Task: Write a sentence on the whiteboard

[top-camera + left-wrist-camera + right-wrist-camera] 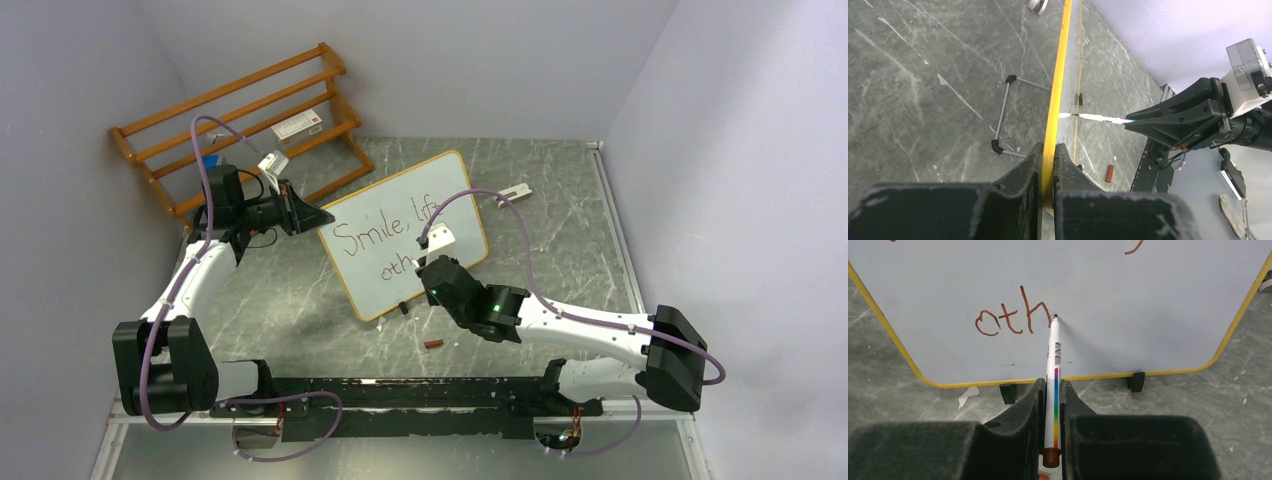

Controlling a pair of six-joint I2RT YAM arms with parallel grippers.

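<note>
I see the whiteboard (440, 180) standing on the bench (290, 300), with my left jaws pinching its yellow rim. My right jaws are clamped on a marker (1054, 355). Its tip sits just right of the "oth" and seems to touch the whiteboard. The sentence (372, 238) reads "Smile, lift oth" across the whiteboard's face.

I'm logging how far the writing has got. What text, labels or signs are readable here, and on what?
"Smile, lif": whiteboard, upper line; the rest is hidden behind a cable.
"oth": whiteboard, lower line, ending at the marker tip.
Print on the marker barrel: too small to read.
Label on the box on the rack: too blurred to read.
</note>
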